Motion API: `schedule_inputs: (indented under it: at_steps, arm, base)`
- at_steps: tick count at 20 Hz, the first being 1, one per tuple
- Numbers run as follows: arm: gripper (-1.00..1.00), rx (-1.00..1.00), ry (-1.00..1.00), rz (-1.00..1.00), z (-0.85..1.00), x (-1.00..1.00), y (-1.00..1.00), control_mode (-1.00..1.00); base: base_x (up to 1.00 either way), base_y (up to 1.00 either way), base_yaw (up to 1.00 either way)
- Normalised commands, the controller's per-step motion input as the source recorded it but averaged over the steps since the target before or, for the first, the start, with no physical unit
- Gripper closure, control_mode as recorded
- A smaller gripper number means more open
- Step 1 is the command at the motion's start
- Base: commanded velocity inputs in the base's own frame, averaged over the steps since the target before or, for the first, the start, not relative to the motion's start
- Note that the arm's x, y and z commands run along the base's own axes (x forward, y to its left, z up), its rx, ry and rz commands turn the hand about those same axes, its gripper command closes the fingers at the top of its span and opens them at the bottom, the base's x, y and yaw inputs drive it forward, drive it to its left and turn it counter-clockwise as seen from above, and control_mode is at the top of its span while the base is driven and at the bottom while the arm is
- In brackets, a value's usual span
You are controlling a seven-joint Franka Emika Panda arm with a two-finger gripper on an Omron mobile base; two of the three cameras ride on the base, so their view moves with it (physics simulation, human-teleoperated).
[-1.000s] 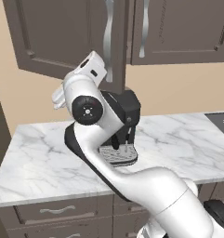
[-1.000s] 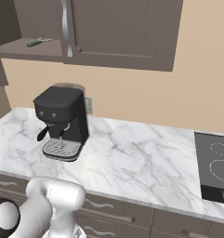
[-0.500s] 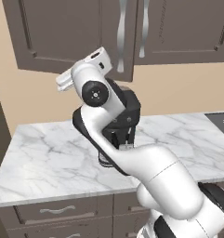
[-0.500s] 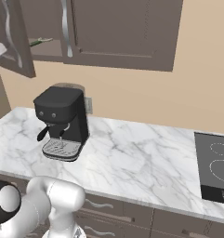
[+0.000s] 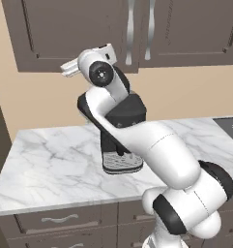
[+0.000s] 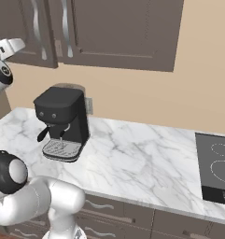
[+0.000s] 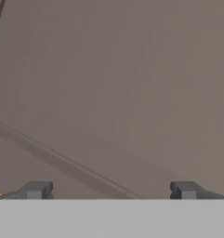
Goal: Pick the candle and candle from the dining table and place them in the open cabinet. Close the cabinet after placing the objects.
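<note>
The dark brown wall cabinet (image 5: pixel 74 34) is seen with its left panelled door still slightly ajar and the right one shut, the long silver bar handles (image 5: pixel 131 29) standing side by side at the seam. Below it, a marble counter (image 6: pixel 132 158) is spread, with drawers beneath. A black coffee machine (image 6: pixel 62 122) is set on the counter near the wall, and a cooktop (image 6: pixel 216 168) is let into its right end. The gripper (image 7: pixel 111 190) is raised against the cabinet door face, its fingers (image 7: pixel 36 189) spread wide with nothing between them. The candles cannot be made out.
</note>
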Motion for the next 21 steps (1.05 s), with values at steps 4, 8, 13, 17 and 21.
schedule_inputs:
  at_steps: [4, 8, 13, 17, 21]
  arm:
    - [-1.00, 0.09, 0.19, 0.00, -0.02, 0.71, -0.02, -1.00]
    - [-1.00, 0.01, 0.17, 0.00, -0.11, 0.67, 0.00, -1.00]
    - [-1.00, 0.00, 0.13, 0.05, -0.06, 0.19, 0.02, -1.00]
    - [-1.00, 0.00, 0.00, 0.00, 0.00, -0.26, 0.01, -1.00]
    - [-1.00, 0.00, -0.10, 0.00, 0.00, -0.46, 0.00, -1.00]
  base:
    - [0.00, 0.00, 0.00]
    - [0.00, 0.00, 0.00]
    - [0.00, 0.00, 0.00]
    - [0.00, 0.00, 0.00]
    - [0.00, 0.00, 0.00]
